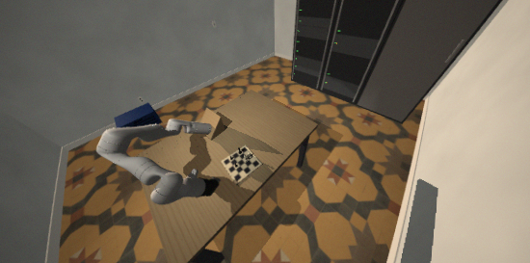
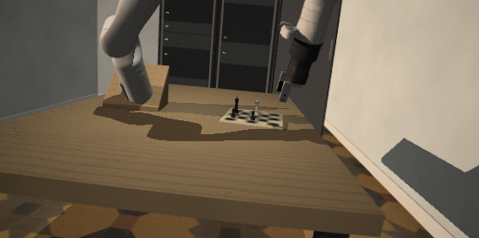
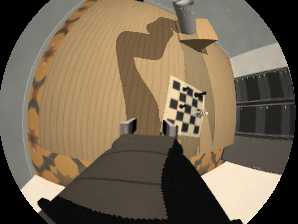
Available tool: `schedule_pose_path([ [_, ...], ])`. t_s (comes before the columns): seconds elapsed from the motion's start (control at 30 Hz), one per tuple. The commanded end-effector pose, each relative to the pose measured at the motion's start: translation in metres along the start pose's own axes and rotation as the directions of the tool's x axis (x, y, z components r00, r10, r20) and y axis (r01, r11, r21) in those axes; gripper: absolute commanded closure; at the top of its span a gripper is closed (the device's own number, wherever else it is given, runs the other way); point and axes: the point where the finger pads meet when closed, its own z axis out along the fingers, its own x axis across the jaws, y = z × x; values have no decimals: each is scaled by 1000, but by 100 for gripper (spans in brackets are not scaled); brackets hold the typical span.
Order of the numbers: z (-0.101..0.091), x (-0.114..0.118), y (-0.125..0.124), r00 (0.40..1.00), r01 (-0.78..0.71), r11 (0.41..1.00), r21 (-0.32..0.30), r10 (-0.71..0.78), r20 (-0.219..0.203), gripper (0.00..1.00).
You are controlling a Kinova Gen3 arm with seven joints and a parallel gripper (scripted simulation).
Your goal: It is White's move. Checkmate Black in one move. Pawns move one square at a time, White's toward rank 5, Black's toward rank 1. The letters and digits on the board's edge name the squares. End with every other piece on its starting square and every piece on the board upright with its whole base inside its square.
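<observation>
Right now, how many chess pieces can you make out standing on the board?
4, though small ones may be hidden. On the chessboard: a tall black piece at the far left, a short black piece beside it, another short black one mid-board, and a white piece behind that.

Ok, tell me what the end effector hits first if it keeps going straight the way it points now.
Most likely the bare wooden table short of the chessboard. The open, empty end effector points down beside the board, not over any piece, though depth is hard to judge.

no text can be read anywhere (the chessboard (image 1: 242,164) edge markings are too small to make out).
</observation>
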Motion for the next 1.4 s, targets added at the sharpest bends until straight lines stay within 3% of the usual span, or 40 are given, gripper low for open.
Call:
schedule_pose_path([
  [0.0, 26, -17, -28, 967, -232, 972, 21, 233, -107, 0],
  [0.13, 52, -14, -57, 840, -487, 866, 111, 500, -211, 0],
  [0.3, 71, -13, -83, 578, -731, 636, 248, 770, -271, 0],
  [0.37, 76, -11, -90, 447, -798, 519, 305, 850, -278, 0],
  [0.43, 76, -11, -90, 447, -798, 519, 305, 850, -278, 0],
  [0.47, 78, -11, -93, 338, -839, 421, 344, 900, -276, 0],
  [0.57, 84, -15, -101, 154, -877, 250, 410, 955, -254, 0],
  [0.73, 91, -22, -111, -75, -878, 33, 477, 976, -205, 0],
  [0.93, 95, -28, -118, -203, -857, -93, 507, 965, -168, 0],
  [1.37, 95, -30, -117, -227, -852, -114, 510, 960, -164, 0],
])
